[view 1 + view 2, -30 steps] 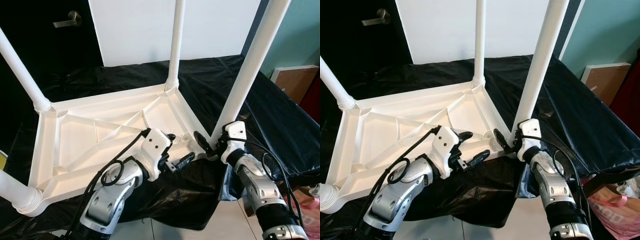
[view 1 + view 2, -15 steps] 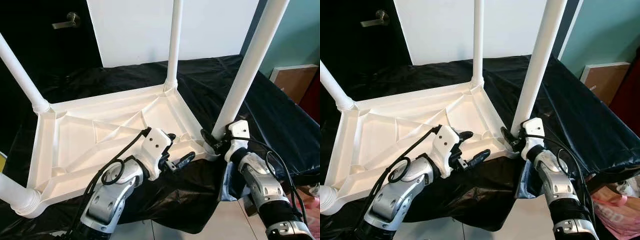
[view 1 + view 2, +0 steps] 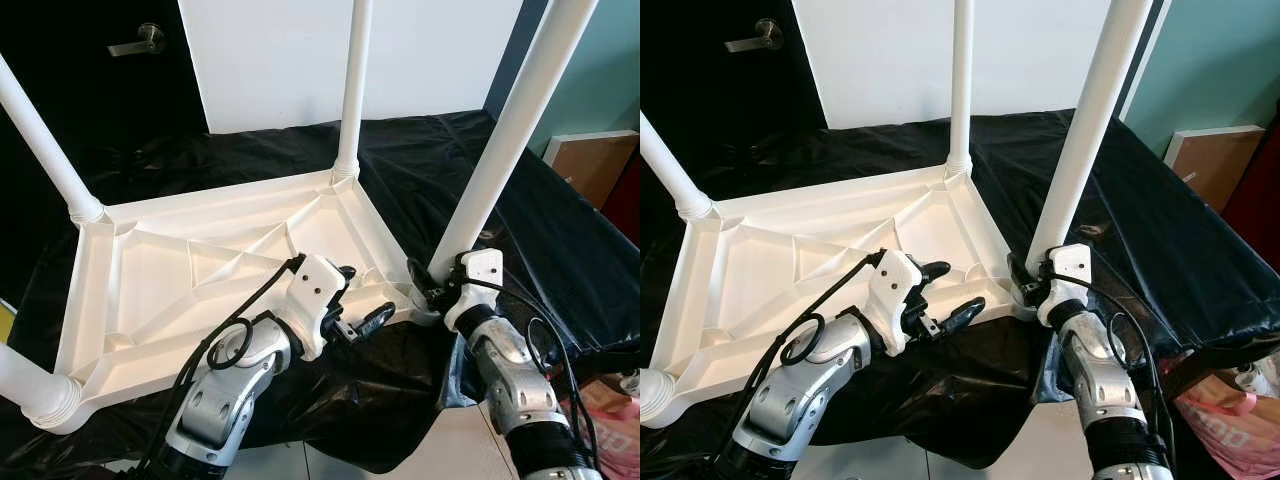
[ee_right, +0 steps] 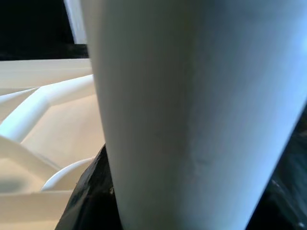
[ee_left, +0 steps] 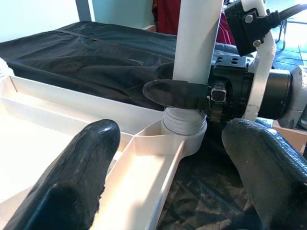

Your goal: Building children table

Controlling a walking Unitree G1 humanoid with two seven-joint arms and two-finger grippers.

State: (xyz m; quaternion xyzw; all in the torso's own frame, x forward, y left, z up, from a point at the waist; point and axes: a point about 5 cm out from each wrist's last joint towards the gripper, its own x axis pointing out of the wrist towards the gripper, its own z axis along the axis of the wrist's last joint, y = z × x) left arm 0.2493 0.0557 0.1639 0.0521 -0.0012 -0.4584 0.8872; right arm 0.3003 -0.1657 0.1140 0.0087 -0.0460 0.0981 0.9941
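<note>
Tabletop (image 3: 200, 285) lies upside down across the middle of the frame on a surface draped in black cloth (image 3: 420, 170), ribs up, with four legs standing from its corners. Since a second ago we have only turned and shifted our right hand (image 3: 430, 290) slightly where it closes round the base of the near right leg (image 3: 490, 170), right above the socket; the left wrist view shows one black finger (image 5: 177, 93) wrapped across the white tube, so we hold that leg. We judge this is the seating or twisting of the last leg, with the table nearly built. Our left hand (image 3: 358, 312) has kept its place at the tabletop's near edge, left of that corner, fingers spread wide and gripping nothing. Around us: a white panel (image 3: 420, 50) at upper centre, a dark door with a lever handle (image 3: 135, 42) upper left, a teal wall upper right, a brown board (image 3: 590, 165) at the right edge. The cloth hangs loose off the near edge under both arms and could snag.
</note>
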